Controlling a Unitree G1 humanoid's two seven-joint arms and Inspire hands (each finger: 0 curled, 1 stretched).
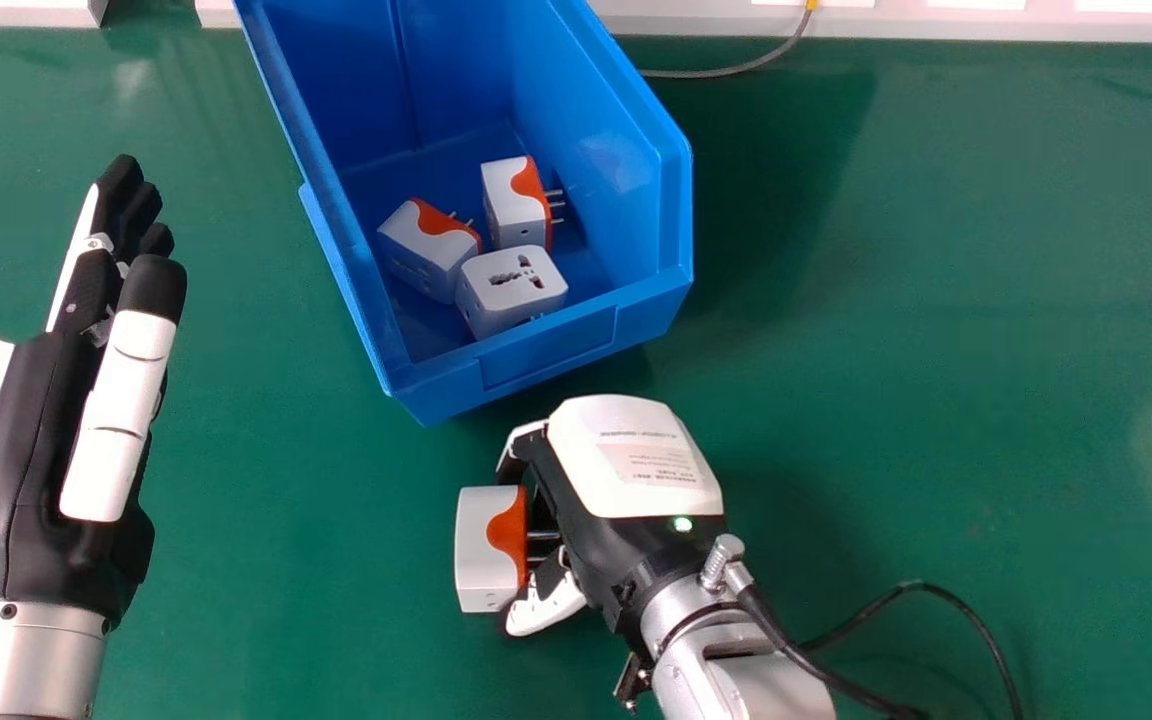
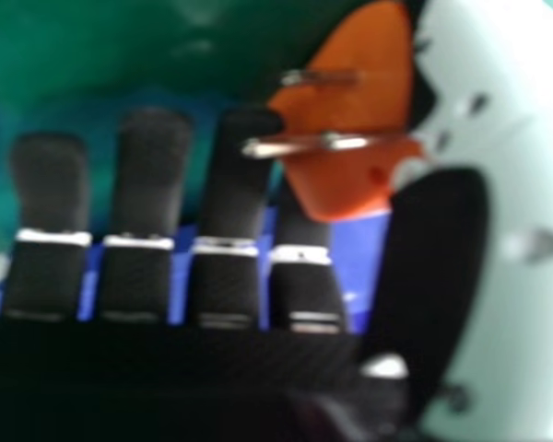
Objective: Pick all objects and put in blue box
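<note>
Three boxy white adapters (image 1: 511, 285) are contained in the blue plastic box (image 1: 548, 350); one orange-and-white adapter (image 1: 486, 550), pinched by the right hand (image 1: 544, 605), is left.

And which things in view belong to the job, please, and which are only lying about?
For the job:
- plug adapter in the right hand
- blue box
- three adapters inside it

Just lying about:
- grey cable near the far edge

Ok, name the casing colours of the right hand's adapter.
Travel adapter casing: white and orange, clearest in the head view.
</note>
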